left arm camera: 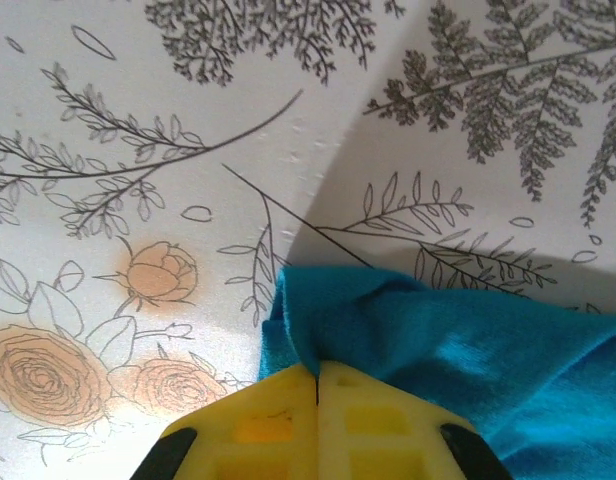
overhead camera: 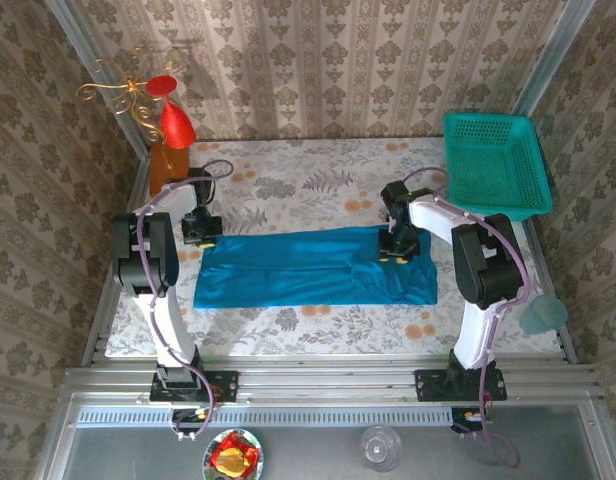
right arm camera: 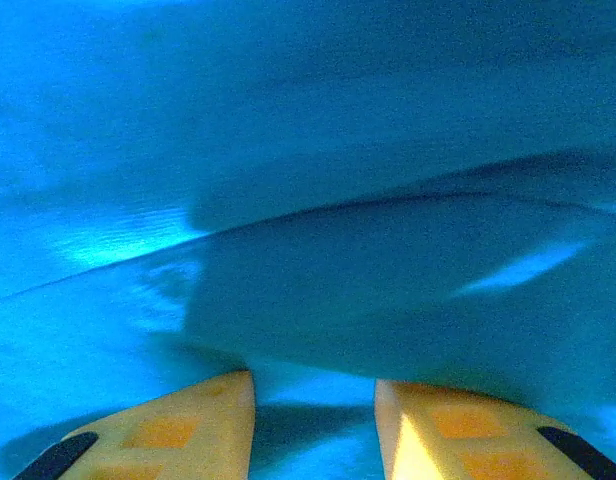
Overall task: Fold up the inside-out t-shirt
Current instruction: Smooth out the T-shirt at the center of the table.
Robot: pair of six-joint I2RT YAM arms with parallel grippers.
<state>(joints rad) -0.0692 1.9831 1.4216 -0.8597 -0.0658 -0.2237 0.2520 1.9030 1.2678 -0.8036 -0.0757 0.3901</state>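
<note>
Teal-blue soft cloth, a short-sleeved t-shirt [overhead camera: 318, 268], lies flattened into a long band on your floral-printed bench [overhead camera: 288, 180], its long axis running left to right. At its far-left corner, your left tool [left arm camera: 317, 368] is pinched tight on a bunched bit of the cloth. Near the right end, your right tool [overhead camera: 393, 252] sits low on the shirt, in from its far edge, jaws partly apart, with a fold ridge just ahead.

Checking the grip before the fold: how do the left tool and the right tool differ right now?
The left tool is shut, pinching a corner of the t-shirt; the right tool stands open over it. The left tool sits at the cloth's edge; the right tool farther in. Both have yellow fingers.
</note>
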